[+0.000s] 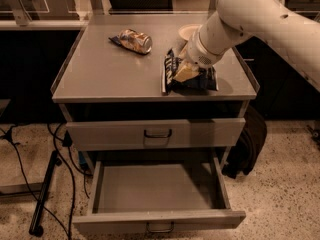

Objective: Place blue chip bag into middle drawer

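Beige gripper point(186, 73) rests on glossy dark-blue foil bag point(204, 81), near right; whether it grips cannot be told. Clamp firmly before lowering into open shallow grey drawer point(155, 186).

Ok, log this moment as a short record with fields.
blue chip bag: on cabinet top, front right
end effector: down on the blue chip bag
middle drawer: pulled open, bag not inside
upper drawer: closed
gold drink can: cabinet top, back left
bowl: behind the arm, partly hidden
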Motion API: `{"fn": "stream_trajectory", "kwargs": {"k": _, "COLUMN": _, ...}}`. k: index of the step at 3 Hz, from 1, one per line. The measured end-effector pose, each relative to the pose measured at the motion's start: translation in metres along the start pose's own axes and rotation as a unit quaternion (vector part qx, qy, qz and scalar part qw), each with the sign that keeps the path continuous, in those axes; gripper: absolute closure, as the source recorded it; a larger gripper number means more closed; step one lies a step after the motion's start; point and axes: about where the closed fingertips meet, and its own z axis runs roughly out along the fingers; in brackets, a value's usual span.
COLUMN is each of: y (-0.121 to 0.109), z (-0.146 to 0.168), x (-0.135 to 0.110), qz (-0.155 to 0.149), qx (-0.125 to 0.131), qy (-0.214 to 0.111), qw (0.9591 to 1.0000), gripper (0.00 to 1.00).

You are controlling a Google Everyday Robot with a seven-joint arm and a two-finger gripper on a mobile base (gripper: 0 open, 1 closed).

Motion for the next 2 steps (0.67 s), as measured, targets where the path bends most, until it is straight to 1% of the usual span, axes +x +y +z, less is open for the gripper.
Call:
{"fn": "stream_trajectory", "kwargs": {"k": 1, "y": 0.0, "z": 0.0, "x": 0.0, "qz": 0.0, "qx": 0.0, "qy": 0.0, "qw": 1.0, "gripper": 1.0}}
{"fn": "stream_trajectory", "kwargs": {"k": 2, "y": 0.009, "z": -0.016, "x": -0.005, "qz": -0.004, "qx": -0.008, "qy": -0.008, "qw": 0.9999, "gripper": 1.0}}
